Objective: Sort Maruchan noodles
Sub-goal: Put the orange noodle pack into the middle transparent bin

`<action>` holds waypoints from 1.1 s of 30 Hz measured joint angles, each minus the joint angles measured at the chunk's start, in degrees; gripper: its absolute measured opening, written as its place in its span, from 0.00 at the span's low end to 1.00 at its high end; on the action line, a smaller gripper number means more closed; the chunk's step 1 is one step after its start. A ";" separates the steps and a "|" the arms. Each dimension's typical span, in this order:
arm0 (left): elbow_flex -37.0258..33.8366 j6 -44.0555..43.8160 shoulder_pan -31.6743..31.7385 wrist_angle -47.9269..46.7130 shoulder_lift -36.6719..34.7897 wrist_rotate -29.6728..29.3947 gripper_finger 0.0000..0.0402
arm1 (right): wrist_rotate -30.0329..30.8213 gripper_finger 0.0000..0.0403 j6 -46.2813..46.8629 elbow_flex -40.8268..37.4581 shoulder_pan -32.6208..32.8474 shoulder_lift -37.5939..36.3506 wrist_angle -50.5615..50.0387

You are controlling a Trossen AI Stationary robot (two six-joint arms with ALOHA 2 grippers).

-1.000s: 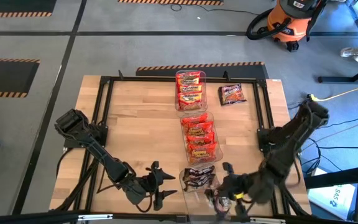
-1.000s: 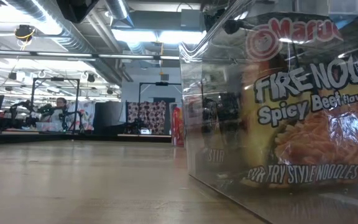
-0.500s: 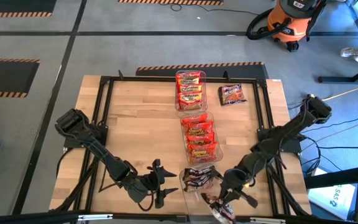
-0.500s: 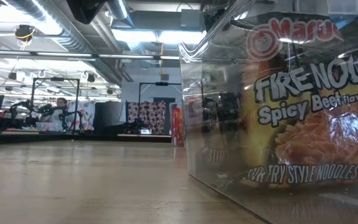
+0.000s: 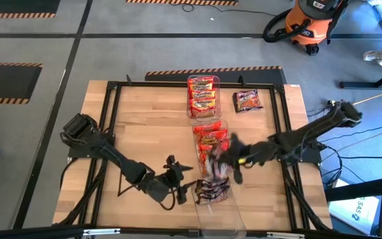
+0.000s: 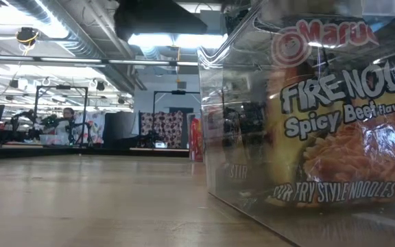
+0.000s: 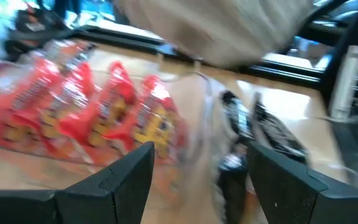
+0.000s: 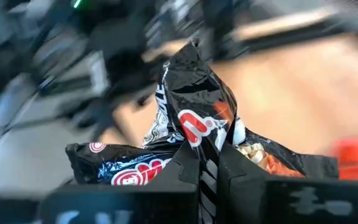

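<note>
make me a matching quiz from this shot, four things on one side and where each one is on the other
Things:
1. right gripper
2. left gripper
3. lone dark packet
4. far bin

Places or states:
A. loose on the table right of the bins
B. shut on a black packet
C. holds red-yellow packets
D. low, left of the near bin

Pairs: 1-B, 2-D, 3-A, 4-C

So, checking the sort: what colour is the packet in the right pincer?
Black packet, red-and-white logo; right wrist view.
</note>
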 joint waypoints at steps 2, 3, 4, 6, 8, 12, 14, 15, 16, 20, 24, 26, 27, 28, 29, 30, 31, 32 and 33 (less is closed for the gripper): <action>0.00 1.84 0.84 0.00 -0.02 -1.08 0.63 | 6.17 0.00 -1.23 0.00 -0.31 -3.29 -1.72; 0.00 2.41 1.31 0.00 -0.02 -1.37 0.64 | 9.30 0.00 -1.91 0.02 -0.24 -4.98 -2.91; 0.07 3.08 1.80 -0.05 -0.04 -1.83 0.65 | 12.29 0.00 -2.05 -0.08 -0.20 -6.35 -3.99; 0.56 5.53 2.80 -0.11 -0.04 -2.47 0.67 | 16.54 0.00 -2.04 -1.52 -0.16 -9.00 -2.97; 1.50 7.60 4.04 -0.10 -0.04 -2.90 0.70 | 18.51 0.00 -2.03 -4.64 -0.15 -11.15 -0.19; 3.57 10.99 6.62 0.04 -0.07 -2.08 0.75 | 22.13 0.00 -2.20 -13.50 -0.17 -12.86 14.73; 4.22 11.06 7.99 0.08 -0.11 -2.59 0.76 | 24.67 0.00 -3.18 -18.17 -0.15 -12.74 25.35; 4.40 10.91 8.63 0.11 -0.11 -2.55 0.77 | 25.93 0.00 -3.84 -20.25 -0.15 -12.47 30.76; 4.45 10.87 9.21 0.12 -0.11 -2.56 0.77 | 27.15 0.00 -4.78 -22.12 -0.15 -11.78 36.31; 4.52 10.81 11.40 2.07 -0.11 -2.42 0.76 | 32.42 0.00 -8.49 -27.16 -0.17 -8.11 53.90; 4.57 11.10 13.20 5.93 -0.11 0.91 0.77 | 34.73 0.00 -12.69 -27.89 -0.17 -3.84 62.58; 4.57 11.11 14.00 7.14 -0.11 2.46 0.77 | 34.22 0.00 -13.94 -27.89 -0.17 -2.22 65.67; 4.57 11.09 14.29 7.47 -0.11 2.77 0.76 | 34.05 0.00 -14.24 -27.87 -0.17 -1.43 67.31; 4.57 11.07 14.53 7.71 -0.11 2.79 0.76 | 33.77 0.00 -14.54 -27.87 -0.17 -0.78 68.43; 4.57 11.08 14.74 8.03 -0.11 2.82 0.76 | 33.67 0.00 -15.21 -27.87 -0.17 -0.24 69.17; 4.57 11.10 14.81 8.46 -0.11 2.82 0.76 | 33.62 0.00 -15.34 -27.87 -0.17 0.31 69.82; 4.57 11.12 14.81 8.94 -0.11 2.77 0.76 | 33.58 0.00 -15.34 -27.85 -0.17 0.67 70.27; 4.57 11.22 14.81 9.47 -0.11 2.76 0.76 | 33.50 0.00 -15.34 -27.86 -0.17 0.92 70.40; 4.57 12.01 14.79 10.15 -0.11 2.71 0.76 | 33.36 0.00 -15.34 -27.85 -0.17 1.21 70.68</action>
